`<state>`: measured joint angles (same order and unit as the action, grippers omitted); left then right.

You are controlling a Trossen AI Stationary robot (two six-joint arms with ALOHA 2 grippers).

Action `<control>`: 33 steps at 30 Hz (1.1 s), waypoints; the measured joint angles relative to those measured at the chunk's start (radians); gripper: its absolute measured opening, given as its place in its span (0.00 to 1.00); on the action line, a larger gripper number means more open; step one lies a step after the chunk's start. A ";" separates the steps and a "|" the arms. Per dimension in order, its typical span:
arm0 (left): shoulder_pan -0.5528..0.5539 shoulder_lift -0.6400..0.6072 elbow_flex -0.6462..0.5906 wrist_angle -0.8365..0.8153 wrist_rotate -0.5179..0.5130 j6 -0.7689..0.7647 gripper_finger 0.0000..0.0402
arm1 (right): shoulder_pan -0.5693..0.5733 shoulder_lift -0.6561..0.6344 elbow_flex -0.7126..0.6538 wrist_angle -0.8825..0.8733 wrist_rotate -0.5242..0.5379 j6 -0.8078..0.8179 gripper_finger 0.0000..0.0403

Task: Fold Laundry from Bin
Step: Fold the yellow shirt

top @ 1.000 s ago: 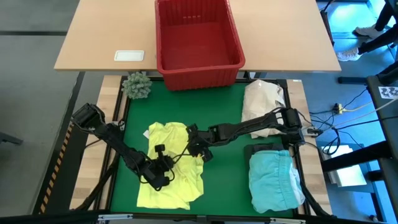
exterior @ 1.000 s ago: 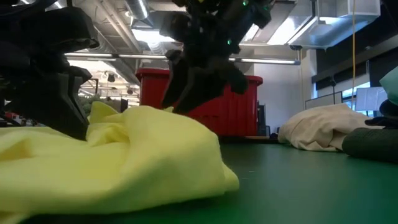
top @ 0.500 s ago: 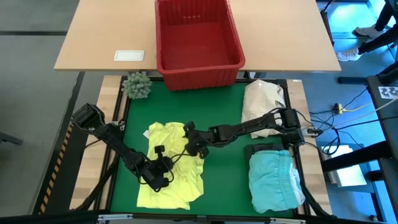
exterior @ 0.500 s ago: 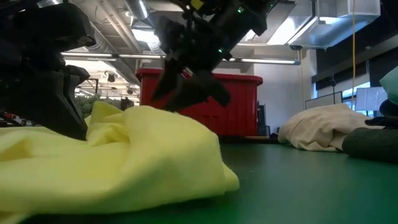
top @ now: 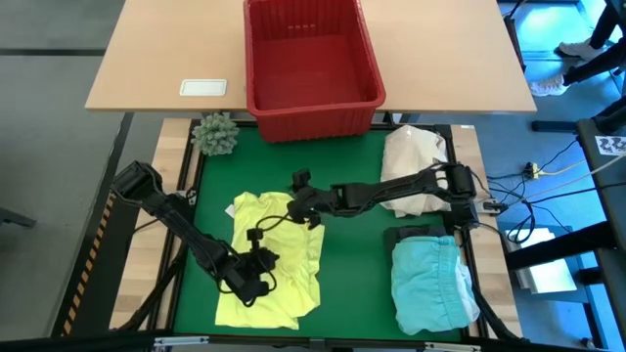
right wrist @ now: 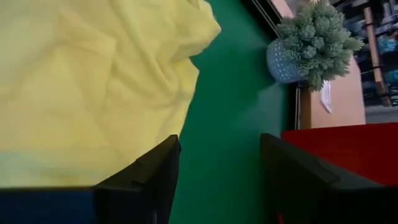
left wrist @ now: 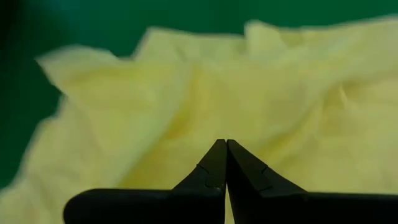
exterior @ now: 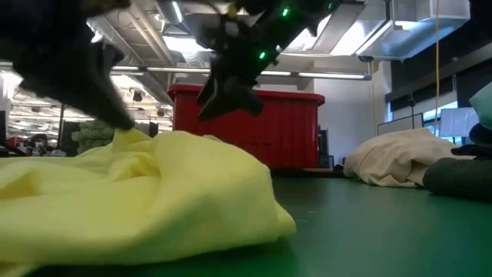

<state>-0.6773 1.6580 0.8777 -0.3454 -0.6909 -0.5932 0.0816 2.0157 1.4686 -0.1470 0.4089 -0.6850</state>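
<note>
A bright yellow garment point(top: 272, 262) lies crumpled on the green mat, left of centre. My left gripper point(top: 260, 264) hovers over its middle, fingers shut with nothing between them point(left wrist: 225, 149). My right gripper point(top: 298, 186) stands open above the garment's far right corner. Its fingers straddle bare mat beside the cloth's edge point(right wrist: 217, 149). The red bin point(top: 311, 61) sits on the wooden table beyond the mat. A light turquoise garment point(top: 430, 284) rests on a dark garment point(top: 409, 235) at the near right.
A cream-white cloth bundle point(top: 413, 164) lies at the mat's far right, under the right arm. A small green spiky plant point(top: 215, 134) stands at the mat's far left corner. A white card point(top: 202, 87) lies on the wooden table. Bare green mat point(top: 357, 264) separates the garments.
My right gripper has gone toward the table's far edge and up, off the yellow garment's middle, and has tipped from pointing steeply down to more level. My left gripper has lifted a little off the cloth, staying shut. The yellow garment lies as before.
</note>
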 joint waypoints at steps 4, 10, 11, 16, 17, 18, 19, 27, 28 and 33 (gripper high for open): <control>0.003 -0.006 0.052 -0.043 -0.068 0.059 0.00 | 0.018 -0.043 0.005 -0.118 -0.027 0.057 0.55; 0.059 -0.005 0.033 0.002 -0.047 0.092 0.00 | 0.032 -0.046 -0.018 -0.255 -0.116 0.150 0.55; 0.068 -0.002 0.029 0.006 -0.043 0.091 0.00 | 0.034 -0.042 -0.033 -0.242 -0.122 0.155 0.55; 0.110 0.020 0.026 0.042 0.011 0.114 0.00 | 0.037 -0.036 -0.125 -0.102 -0.150 0.158 0.55; 0.118 0.027 0.026 0.056 0.022 0.125 0.00 | 0.037 -0.036 -0.142 -0.067 -0.153 0.158 0.55; 0.124 0.035 0.026 0.066 0.035 0.132 0.00 | 0.037 -0.036 -0.154 -0.046 -0.155 0.158 0.55; 0.127 0.041 0.026 0.072 0.043 0.133 0.00 | 0.037 -0.036 -0.165 -0.024 -0.153 0.158 0.55; 0.133 0.059 0.025 0.078 0.082 0.125 0.00 | 0.036 -0.036 -0.188 0.177 -0.148 0.156 0.55; 0.130 0.059 0.025 0.077 0.083 0.125 0.00 | 0.036 -0.036 -0.188 0.199 -0.146 0.156 0.55; 0.114 0.059 0.025 0.069 0.098 0.110 0.00 | 0.021 -0.036 -0.188 0.270 -0.101 0.166 0.55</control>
<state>-0.5630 1.7172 0.9027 -0.2760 -0.5929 -0.4836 0.1026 1.9797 1.2804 0.1235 0.3080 -0.5195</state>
